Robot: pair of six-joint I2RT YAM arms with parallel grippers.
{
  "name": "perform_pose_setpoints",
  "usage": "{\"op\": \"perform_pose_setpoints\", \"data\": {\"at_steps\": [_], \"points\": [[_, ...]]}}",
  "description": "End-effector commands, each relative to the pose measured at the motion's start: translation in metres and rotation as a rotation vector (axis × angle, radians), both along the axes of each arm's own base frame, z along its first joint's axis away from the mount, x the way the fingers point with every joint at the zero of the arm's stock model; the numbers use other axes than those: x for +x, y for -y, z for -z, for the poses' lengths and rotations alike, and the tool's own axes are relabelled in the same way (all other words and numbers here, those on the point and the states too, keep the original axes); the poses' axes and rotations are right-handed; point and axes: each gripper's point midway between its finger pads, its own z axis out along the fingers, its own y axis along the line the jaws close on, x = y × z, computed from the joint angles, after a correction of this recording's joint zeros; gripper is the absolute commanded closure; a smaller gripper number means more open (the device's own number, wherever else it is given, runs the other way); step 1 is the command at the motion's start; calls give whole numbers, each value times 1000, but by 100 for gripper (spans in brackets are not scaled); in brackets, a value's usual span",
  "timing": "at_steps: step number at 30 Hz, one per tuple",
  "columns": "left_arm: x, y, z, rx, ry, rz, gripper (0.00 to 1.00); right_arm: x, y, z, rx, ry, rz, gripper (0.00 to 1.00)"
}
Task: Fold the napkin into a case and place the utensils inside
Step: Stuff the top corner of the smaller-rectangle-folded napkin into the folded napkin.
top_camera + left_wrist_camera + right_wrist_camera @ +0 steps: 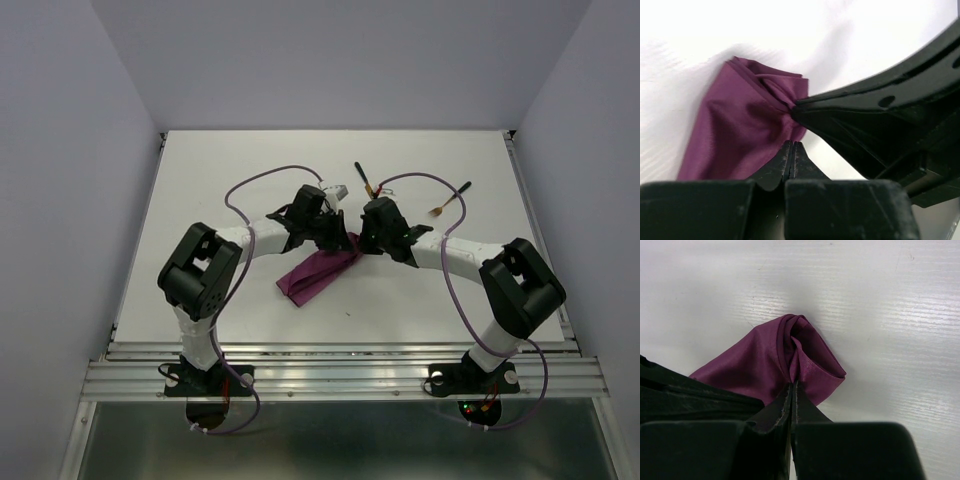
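No text, label, brand, number or sign can be read in any view, neither on the napkin (765,360) nor on the table (250,160).

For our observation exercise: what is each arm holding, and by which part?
The right fingers pinch the napkin at its bunched end. The left fingers are shut at its edge; a grip there cannot be told.
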Motion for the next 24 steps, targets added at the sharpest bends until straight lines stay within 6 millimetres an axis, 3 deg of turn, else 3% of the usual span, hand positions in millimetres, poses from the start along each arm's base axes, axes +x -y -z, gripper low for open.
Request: {"op": "perform_pose_setpoints", "data": {"at_steps": [1,6,13,24], "points": [[26,-2,-32,-46,85,-50,100,10,-4,-19,40,62,20,99],[49,4,-31,-47,89,-105,100,9,-4,-18,39,59,19,99],[61,8,-22,-45,79,-151,100,10,-6,-18,41,57,15,99],[66,8,-4,-11,58,-162,100,12,-7,-20,44,61,13,99]]}}
